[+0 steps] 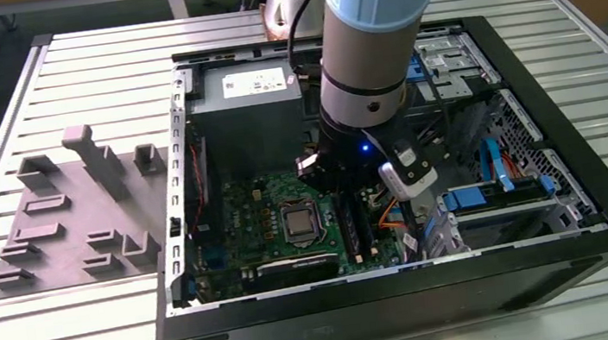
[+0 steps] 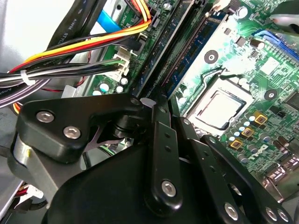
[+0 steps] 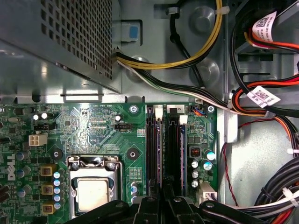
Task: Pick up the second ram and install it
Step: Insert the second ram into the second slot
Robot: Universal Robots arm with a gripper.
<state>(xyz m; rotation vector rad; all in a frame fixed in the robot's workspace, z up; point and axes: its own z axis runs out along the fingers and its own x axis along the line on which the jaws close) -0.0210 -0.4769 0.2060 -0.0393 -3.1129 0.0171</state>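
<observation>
Pincer is low over the motherboard, right at the black memory slots, and from these angles I cannot tell whether it is clamped on anything or not. I'm well inside the computer case, so I judge this as the install part of the job rather than the pick-up.

The second ram itself I can't pick out. It's a dark, thin stick, and if it's here it sits edge-on against dark slots, under my own linkage. The grey fixture block lies well apart, out on the worktop in the left of the exterior frame.

Seating a stick, as I judge it, calls for keeping it square along one slot and pushing straight down, not tilted.

Now the views. In the first wrist view I see the slots full length in the centre, white latches at their far ends, the processor socket lower left. The second wrist view gives me the bundled cables upper left, running close beside the slots. The exterior view places my arm within the whole case.
</observation>
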